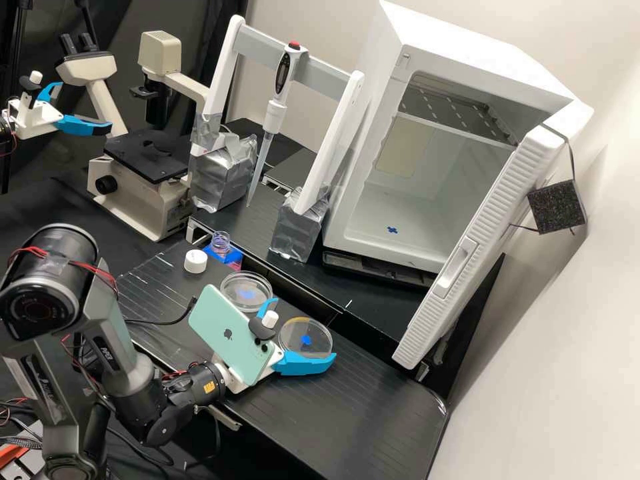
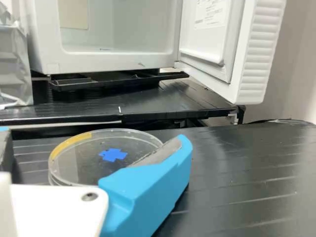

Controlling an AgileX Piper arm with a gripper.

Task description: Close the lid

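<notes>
The hand (image 1: 303, 330) is closed, with the yellow-edged dish (image 1: 316, 329) at its fingers on the desk (image 1: 373, 400).

High view far, angled down on bench (image 1: 360, 407); wrist view low, close, facing cabinet (image 2: 113, 61); both shared.
</notes>
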